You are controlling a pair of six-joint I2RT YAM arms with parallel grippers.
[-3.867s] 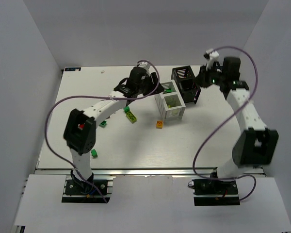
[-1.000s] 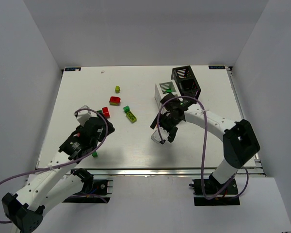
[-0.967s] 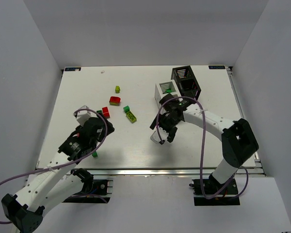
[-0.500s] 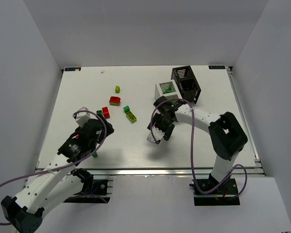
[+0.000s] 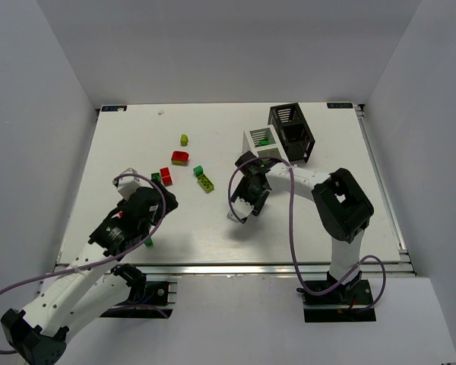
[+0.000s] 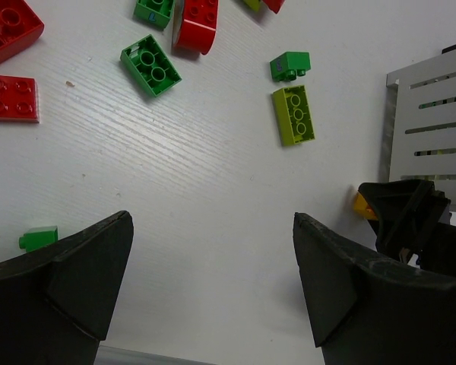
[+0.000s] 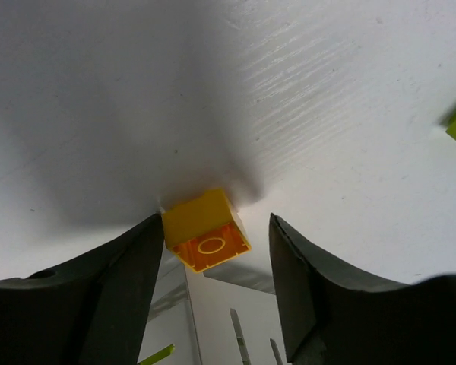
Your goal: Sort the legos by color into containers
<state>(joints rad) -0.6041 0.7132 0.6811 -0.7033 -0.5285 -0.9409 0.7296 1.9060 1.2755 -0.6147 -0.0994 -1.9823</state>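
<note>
While the left gripper (image 6: 213, 251) gapes, the right gripper's (image 7: 214, 222) jaws stand apart around an orange brick (image 7: 205, 232) beside the white bin (image 5: 260, 141).

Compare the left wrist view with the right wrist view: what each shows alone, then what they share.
Left wrist only: red bricks and the left fingers, wide apart. Right wrist only: the orange brick close up, ring-marked face showing, between the right fingers. Both: that orange brick, a mere sliver in the left wrist view, and the white table.
</note>
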